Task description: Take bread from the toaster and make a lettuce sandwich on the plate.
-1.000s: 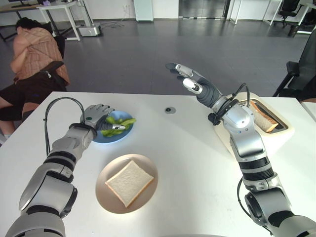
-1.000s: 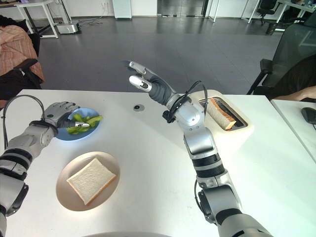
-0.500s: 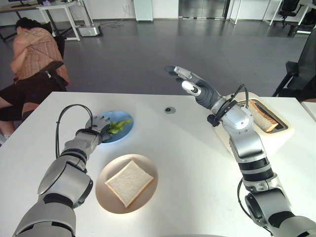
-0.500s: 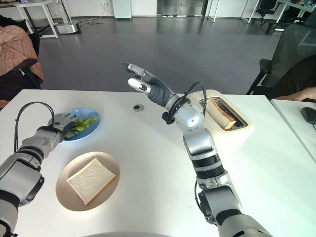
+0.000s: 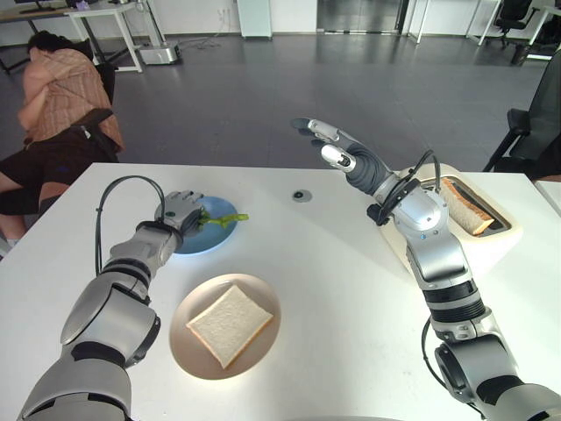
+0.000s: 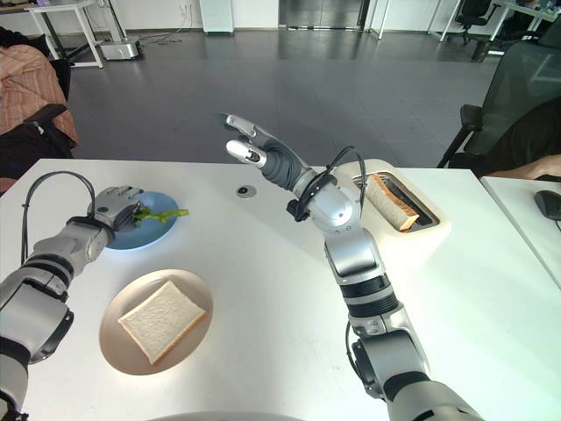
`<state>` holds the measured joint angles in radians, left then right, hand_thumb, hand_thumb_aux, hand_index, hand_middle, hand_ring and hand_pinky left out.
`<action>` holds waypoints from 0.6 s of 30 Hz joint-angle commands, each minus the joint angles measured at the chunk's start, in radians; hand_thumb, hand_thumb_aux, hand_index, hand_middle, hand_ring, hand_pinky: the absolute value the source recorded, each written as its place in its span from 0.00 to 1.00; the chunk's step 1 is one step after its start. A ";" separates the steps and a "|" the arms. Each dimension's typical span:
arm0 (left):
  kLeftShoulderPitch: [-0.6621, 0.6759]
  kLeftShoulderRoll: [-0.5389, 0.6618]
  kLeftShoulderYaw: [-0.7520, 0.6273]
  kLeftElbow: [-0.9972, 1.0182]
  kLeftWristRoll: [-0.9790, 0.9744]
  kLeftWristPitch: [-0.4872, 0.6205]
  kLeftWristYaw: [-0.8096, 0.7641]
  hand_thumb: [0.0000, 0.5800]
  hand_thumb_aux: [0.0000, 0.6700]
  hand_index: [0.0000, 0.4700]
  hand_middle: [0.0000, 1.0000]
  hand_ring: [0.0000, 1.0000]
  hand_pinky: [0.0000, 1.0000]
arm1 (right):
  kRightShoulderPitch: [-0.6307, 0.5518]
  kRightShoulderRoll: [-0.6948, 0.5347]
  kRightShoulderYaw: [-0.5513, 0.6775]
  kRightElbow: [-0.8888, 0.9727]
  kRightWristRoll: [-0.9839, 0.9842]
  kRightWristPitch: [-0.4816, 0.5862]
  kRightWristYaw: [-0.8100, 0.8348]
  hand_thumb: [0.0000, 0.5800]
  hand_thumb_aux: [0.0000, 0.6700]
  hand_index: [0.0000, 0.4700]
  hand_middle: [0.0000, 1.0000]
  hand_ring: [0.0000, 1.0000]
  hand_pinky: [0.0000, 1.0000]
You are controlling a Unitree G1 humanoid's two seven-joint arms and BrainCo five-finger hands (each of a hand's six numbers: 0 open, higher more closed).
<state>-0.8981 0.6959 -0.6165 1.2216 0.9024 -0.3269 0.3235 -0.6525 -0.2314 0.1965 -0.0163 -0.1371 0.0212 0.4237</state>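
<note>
Since the previous frame, the left hand (image 5: 179,210) shifts rightward over the blue plate (image 5: 212,239), grasping a lettuce strip (image 5: 223,219). The right hand (image 5: 333,147) is raised, fingers extended, empty.

left hand (image 5: 180,210) gripping lettuce (image 5: 224,218), bread (image 5: 230,325) on plate (image 5: 202,364)

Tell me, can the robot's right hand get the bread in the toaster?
Probably yes. The bread sticks up from the toaster with nothing over it. The right hand is open and empty, raised to the left of it, so it would only need to swing over. The left hand holds lettuce.
</note>
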 commanded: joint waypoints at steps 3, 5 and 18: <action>0.119 0.167 0.063 -0.420 -0.058 -0.127 -0.128 1.00 1.00 1.00 0.00 0.00 0.00 | 0.005 -0.010 -0.007 0.004 0.000 0.003 -0.005 0.00 0.00 0.00 0.00 0.00 0.00; 0.216 0.224 0.121 -0.609 -0.118 -0.127 -0.216 1.00 1.00 1.00 0.00 0.00 0.00 | 0.004 -0.010 -0.007 0.005 -0.001 0.002 -0.007 0.00 0.00 0.00 0.00 0.00 0.00; 0.684 0.438 0.362 -1.303 -0.495 -0.111 -0.813 1.00 1.00 1.00 0.00 0.00 0.00 | -0.001 -0.020 -0.013 0.009 0.001 0.006 -0.006 0.00 0.00 0.00 0.00 0.00 0.00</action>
<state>-0.2533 1.1099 -0.2778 -0.0450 0.4403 -0.4462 -0.4306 -0.6515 -0.2457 0.1879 -0.0092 -0.1374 0.0195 0.4140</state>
